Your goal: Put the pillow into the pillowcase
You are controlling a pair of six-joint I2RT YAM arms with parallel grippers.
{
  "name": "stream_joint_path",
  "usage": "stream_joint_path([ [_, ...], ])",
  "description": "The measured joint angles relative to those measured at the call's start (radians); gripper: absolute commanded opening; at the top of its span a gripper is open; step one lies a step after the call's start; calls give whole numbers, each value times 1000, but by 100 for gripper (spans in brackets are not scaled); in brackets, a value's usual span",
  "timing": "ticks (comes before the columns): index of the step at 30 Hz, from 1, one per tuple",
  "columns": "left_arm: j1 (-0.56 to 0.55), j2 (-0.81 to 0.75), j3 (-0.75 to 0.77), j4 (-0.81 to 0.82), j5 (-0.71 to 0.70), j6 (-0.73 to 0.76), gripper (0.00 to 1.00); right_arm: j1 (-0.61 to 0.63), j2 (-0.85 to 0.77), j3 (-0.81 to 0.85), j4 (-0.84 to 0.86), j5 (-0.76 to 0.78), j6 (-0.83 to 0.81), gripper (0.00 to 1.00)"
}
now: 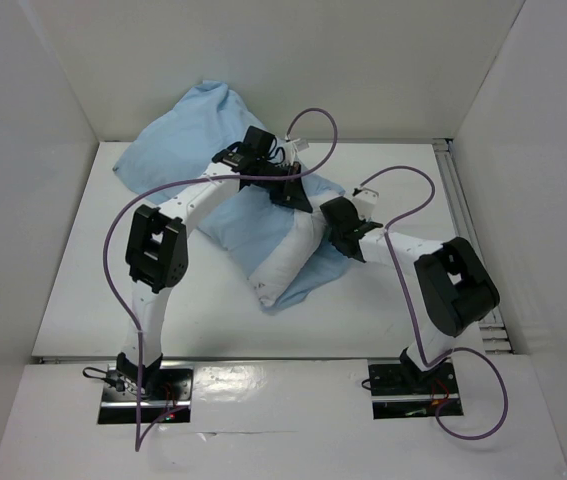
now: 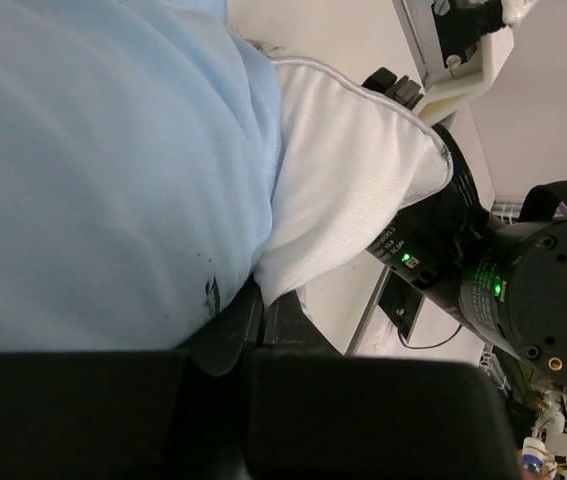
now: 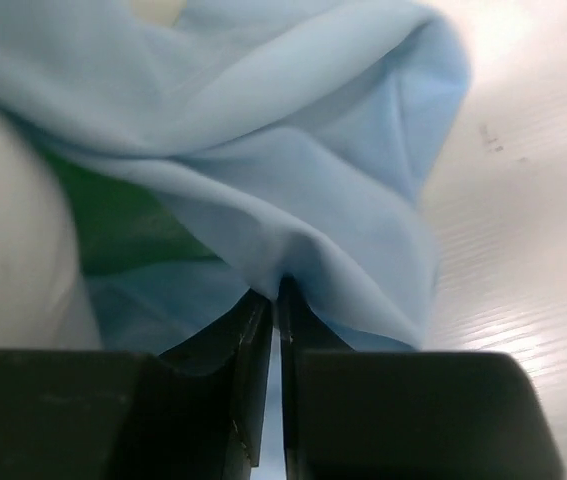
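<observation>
White enclosure, even light.
White table, plain white walls on three sides, metal rail along right edge.

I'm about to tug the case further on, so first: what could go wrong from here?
1. The right fingers pinch only a thin fold of the pillowcase; a tug may pull it free.
2. The pillow is uncovered at its near end while the case lies spread over most of the rest; pulling could drag the pillow instead of sleeving it.
3. The left fingers also clamp the case, so opposed pulls might strain the fabric.
</observation>
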Motion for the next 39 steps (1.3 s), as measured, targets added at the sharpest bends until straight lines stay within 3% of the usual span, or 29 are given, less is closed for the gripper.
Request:
stream_joint_path([
  [4, 8, 0, -5, 0, 16, 0, 0, -10, 0, 2, -5, 61, 9, 0],
  [12, 13, -3, -16, -5, 18, 8, 0, -62, -78, -20, -18, 62, 18, 0],
  [17, 13, -3, -16, -16, 18, 34, 0, -151, -334, -95, 65, -159, 29, 0],
  [20, 12, -5, -16, -15, 30, 55, 0, -197, -401, -99, 119, -285, 29, 0],
  [34, -23, 4, 30, -78, -39, 114, 0, -259, -287, -39, 362, -682, 43, 0],
  [39, -25, 22, 54, -87, -60, 106, 0, -229, -280, -5, 377, -740, 31, 0],
])
